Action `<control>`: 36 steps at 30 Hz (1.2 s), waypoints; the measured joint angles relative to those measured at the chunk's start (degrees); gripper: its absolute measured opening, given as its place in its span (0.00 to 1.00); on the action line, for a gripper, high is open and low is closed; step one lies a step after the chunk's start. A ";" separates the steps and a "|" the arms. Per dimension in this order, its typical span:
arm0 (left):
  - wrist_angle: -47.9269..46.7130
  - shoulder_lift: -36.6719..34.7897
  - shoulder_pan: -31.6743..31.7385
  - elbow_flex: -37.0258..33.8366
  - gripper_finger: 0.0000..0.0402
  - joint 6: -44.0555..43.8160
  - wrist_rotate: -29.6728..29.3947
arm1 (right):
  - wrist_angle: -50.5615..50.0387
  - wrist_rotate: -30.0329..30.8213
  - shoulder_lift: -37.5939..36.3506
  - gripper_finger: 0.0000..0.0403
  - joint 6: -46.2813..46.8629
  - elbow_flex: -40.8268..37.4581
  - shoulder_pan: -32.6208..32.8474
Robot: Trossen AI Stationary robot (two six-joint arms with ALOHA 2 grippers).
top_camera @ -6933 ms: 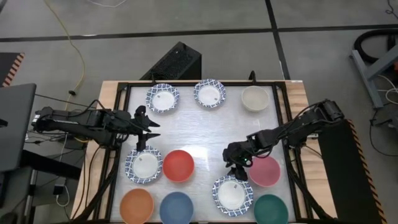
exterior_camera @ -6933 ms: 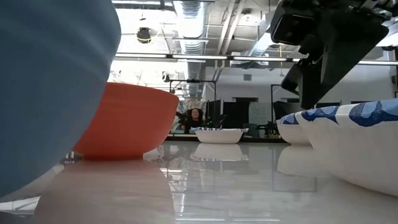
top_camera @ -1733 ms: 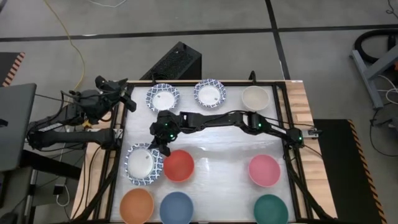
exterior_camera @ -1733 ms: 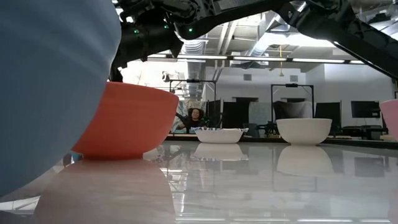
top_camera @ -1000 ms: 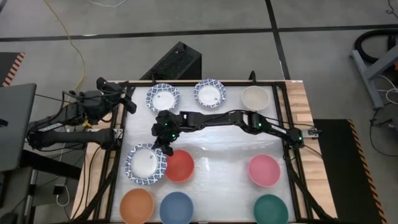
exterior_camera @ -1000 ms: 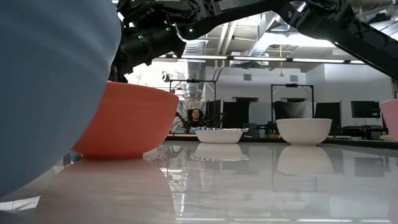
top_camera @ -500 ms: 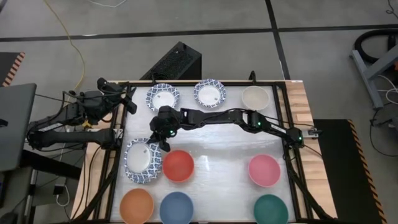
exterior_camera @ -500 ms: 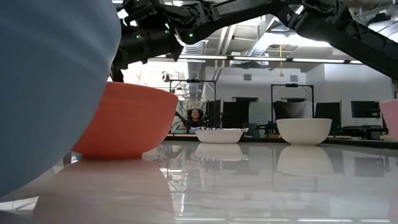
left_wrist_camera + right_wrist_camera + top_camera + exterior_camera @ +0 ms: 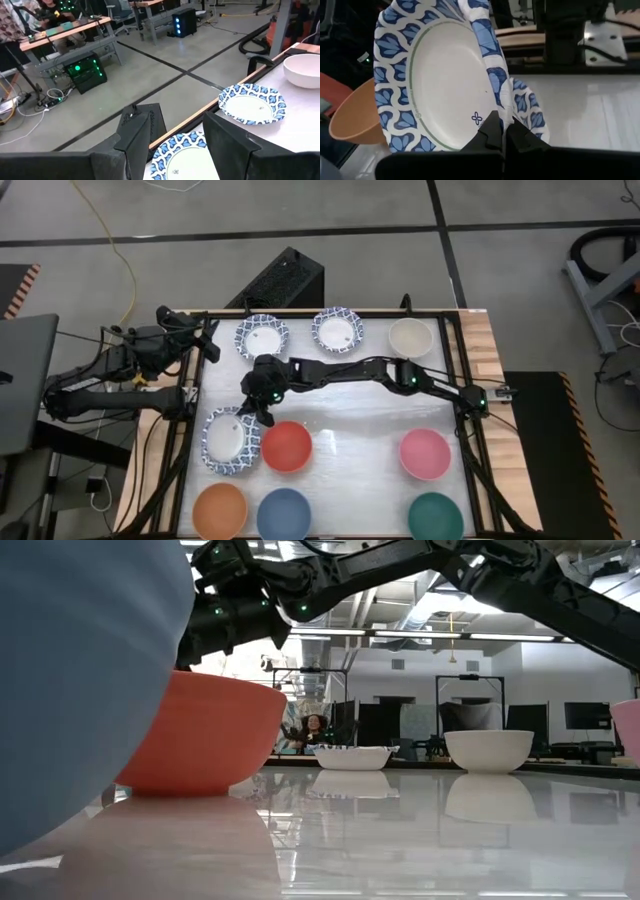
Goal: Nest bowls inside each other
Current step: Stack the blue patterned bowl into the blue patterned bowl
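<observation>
My right gripper reaches across to the table's left half and is shut on a white bowl with a blue-patterned rim. That bowl lies over a second patterned bowl. A red bowl stands just right of them. Two more patterned bowls and a beige bowl stand along the far edge. Pink, dark green, blue and orange bowls stand toward the near edge. My left gripper waits open at the far left corner. My right gripper pinches the upper patterned bowl's rim between its two shut fingers, on the side nearest the table's far edge. The fingers slant down from the table's far side. The bowl is tilted, its held side raised, above the second patterned bowl; whether the two touch I cannot tell.
A black metal frame borders the white table top. A black box stands behind the far edge. The table's middle holds no bowls. In the low view the blue bowl and red bowl hide the held bowl.
My right gripper has shut and turned, and the patterned bowl it holds has moved far, from near the pink bowl to the table's left half.
</observation>
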 joint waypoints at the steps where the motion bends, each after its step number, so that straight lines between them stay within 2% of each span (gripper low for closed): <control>1: 0.00 -0.01 0.00 0.00 0.43 -0.04 0.00 | -0.46 0.02 0.02 0.02 0.10 -0.02 0.02; 8: 0.51 -0.01 0.01 0.00 0.43 -0.52 0.02 | -1.86 0.11 0.02 0.07 -1.14 -0.02 0.18; 12: 0.48 -0.01 0.01 0.00 0.43 -0.89 1.22 | -2.67 -0.02 0.02 0.18 -1.30 -0.02 0.32; 19: 0.14 0.01 0.00 0.00 0.43 -1.26 2.66 | -3.16 -0.12 0.02 0.44 -2.75 -0.04 0.71; 22: -1.59 -0.01 0.02 0.00 0.43 -1.52 5.48 | -2.81 -0.15 -0.21 0.54 -3.27 -0.05 0.64; 25: -3.68 0.01 0.00 0.00 0.43 -2.81 7.83 | -2.40 -0.35 -1.36 0.61 -3.28 -0.07 0.23; 29: -5.31 -0.01 0.00 0.00 0.43 -3.61 8.31 | -4.76 -0.08 -3.29 0.63 -3.65 0.00 -0.26; 32: -5.29 -0.01 0.00 0.00 0.43 -3.64 8.38 | -10.66 4.40 -5.20 0.63 -5.81 -0.11 -0.92; 36: -5.00 -0.01 0.02 -0.35 0.43 -4.29 8.69 | -20.88 19.31 -10.56 0.63 -14.14 0.04 -2.32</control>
